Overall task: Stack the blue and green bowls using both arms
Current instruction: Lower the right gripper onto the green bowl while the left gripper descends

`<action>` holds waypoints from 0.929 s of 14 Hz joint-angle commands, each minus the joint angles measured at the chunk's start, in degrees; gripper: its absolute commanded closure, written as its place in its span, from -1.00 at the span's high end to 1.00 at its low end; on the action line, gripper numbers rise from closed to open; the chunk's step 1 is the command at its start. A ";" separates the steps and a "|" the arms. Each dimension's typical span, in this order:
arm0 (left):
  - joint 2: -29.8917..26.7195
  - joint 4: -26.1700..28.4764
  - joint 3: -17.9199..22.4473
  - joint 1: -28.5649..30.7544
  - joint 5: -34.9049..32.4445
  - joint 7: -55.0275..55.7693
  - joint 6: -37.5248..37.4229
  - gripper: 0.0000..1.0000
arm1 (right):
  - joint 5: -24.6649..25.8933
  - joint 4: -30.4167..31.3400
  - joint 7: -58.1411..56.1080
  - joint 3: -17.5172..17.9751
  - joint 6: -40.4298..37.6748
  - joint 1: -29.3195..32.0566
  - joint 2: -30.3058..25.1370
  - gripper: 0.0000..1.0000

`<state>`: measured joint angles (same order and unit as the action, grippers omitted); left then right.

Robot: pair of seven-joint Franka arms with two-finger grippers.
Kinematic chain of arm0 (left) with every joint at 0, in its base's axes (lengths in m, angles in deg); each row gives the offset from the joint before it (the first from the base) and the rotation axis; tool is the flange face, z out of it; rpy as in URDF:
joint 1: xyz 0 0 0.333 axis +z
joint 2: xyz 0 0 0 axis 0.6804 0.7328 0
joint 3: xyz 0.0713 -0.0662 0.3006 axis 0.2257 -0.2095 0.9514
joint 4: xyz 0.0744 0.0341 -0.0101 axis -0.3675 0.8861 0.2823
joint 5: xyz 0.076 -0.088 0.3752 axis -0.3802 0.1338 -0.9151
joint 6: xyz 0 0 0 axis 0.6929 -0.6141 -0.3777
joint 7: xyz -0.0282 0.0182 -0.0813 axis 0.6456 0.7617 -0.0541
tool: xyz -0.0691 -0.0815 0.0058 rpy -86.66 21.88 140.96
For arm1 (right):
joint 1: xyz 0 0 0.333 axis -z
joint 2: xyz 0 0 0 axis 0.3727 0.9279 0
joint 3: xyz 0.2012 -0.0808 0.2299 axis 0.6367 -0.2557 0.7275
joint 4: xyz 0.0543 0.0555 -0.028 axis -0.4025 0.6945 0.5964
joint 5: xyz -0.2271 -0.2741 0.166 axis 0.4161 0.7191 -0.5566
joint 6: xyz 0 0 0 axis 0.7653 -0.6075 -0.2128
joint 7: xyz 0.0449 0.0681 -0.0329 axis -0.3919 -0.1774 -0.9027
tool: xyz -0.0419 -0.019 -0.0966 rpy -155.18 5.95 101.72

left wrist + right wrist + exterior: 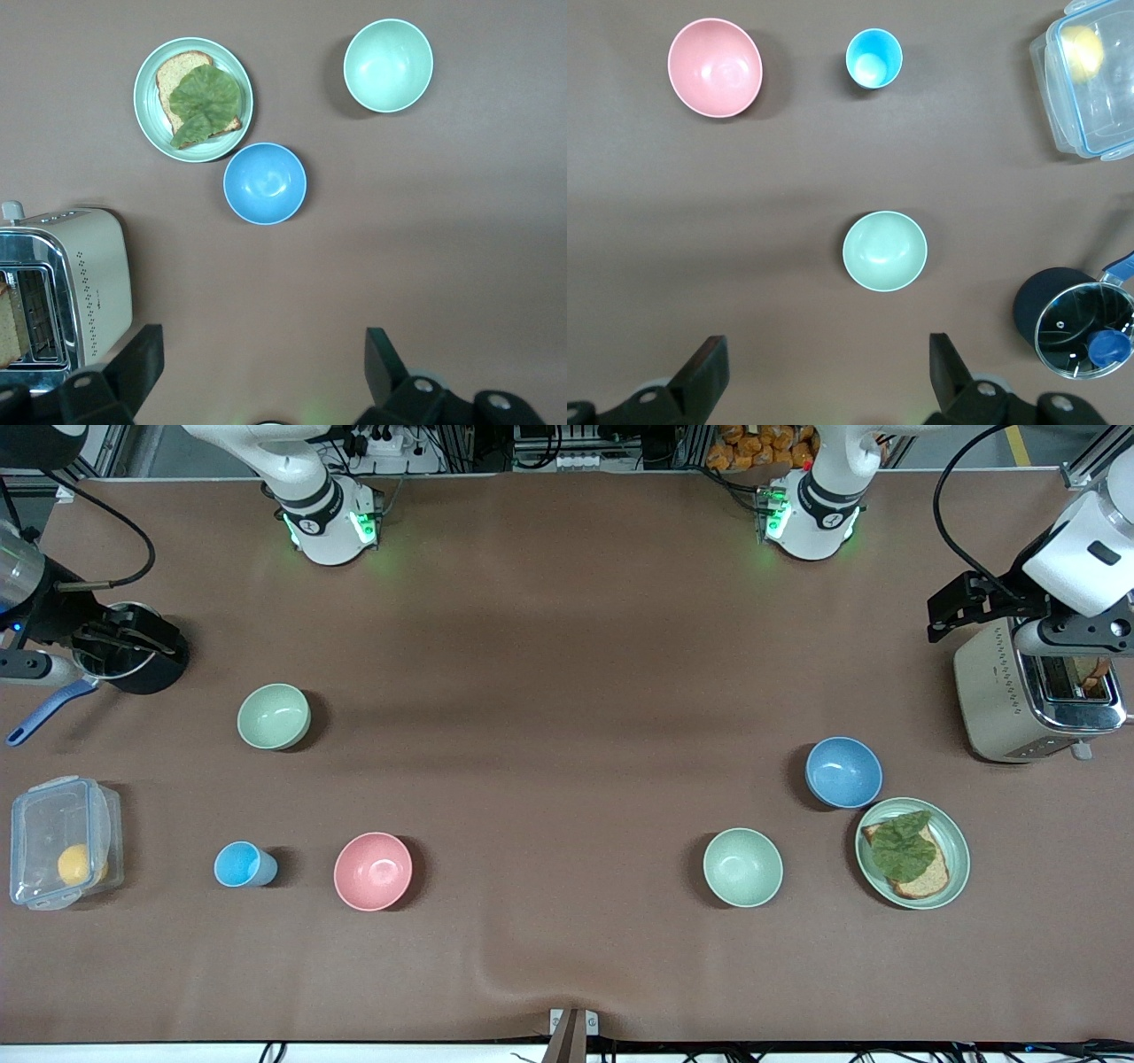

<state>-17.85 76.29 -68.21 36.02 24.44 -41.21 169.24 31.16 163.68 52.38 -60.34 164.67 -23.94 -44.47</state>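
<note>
The blue bowl (843, 771) stands upright toward the left arm's end of the table, beside the toaster; it also shows in the left wrist view (264, 183). The pale sage-green bowl (274, 716) stands upright toward the right arm's end; it also shows in the right wrist view (884, 251). My left gripper (263, 341) is open and empty, high over the table by the toaster, apart from the blue bowl. My right gripper (826, 345) is open and empty, high over the table by the black pot, apart from the green bowl.
A mintier green bowl (742, 866) and a green plate (955, 841) with bread and lettuce lie nearer the front camera than the blue bowl. The toaster (1001, 691), a pink bowl (373, 871), a light-blue cup (241, 864), a clear box (62, 855) and a black pot (142, 669) also stand here.
</note>
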 commanded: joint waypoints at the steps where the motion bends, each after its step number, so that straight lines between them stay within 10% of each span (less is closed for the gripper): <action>1: -1.13 0.80 -0.19 0.18 0.58 -2.36 0.53 1.00 | 1.10 -0.21 -0.62 0.33 -0.67 0.30 -0.08 1.00; 10: -0.70 1.25 0.33 0.62 0.84 -6.68 1.23 1.00 | 1.02 4.69 -0.18 0.06 2.04 1.09 1.59 1.00; 13: 1.14 0.55 0.34 2.29 1.19 -6.15 1.93 1.00 | -8.62 11.46 0.08 -0.11 5.37 6.34 1.41 1.00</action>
<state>-17.74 76.83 -67.93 37.27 24.44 -46.26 170.15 27.37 170.39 52.57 -60.88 167.42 -21.71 -42.05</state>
